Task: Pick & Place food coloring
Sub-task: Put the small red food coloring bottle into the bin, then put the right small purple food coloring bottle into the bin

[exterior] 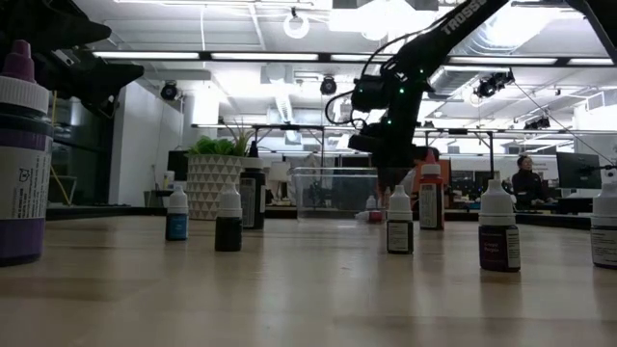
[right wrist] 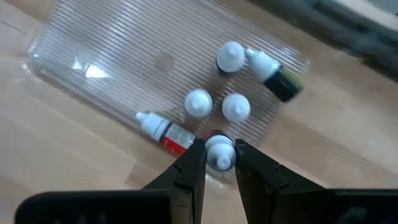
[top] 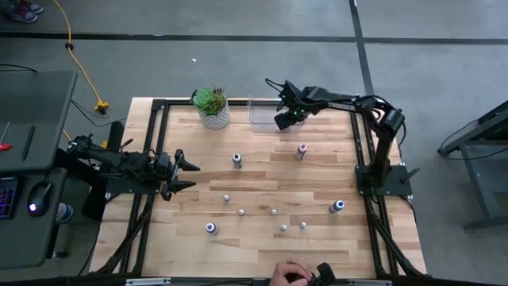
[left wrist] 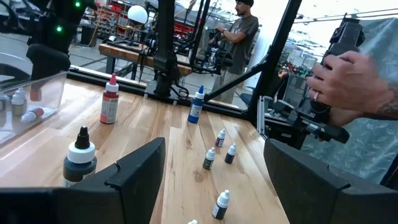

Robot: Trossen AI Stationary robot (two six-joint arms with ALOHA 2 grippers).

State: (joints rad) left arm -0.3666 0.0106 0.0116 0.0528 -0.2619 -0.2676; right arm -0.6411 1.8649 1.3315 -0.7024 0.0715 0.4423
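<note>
The right end effector (right wrist: 220, 163) hung clamped on a small white-capped food coloring bottle (right wrist: 219, 152) over the clear bin (top: 262, 114), upper centre; the left end effector (top: 187, 175) sat apart at the worktop's (top: 262, 238) left edge.

White letters "TROSSE" run along the right arm (exterior: 453, 24) in the low view; bottle labels stay unreadable.

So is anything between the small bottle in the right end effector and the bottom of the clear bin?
Nothing blocks the drop. The right end effector holds a small bottle above the clear bin. Five bottles already lie inside, close beneath it.
</note>
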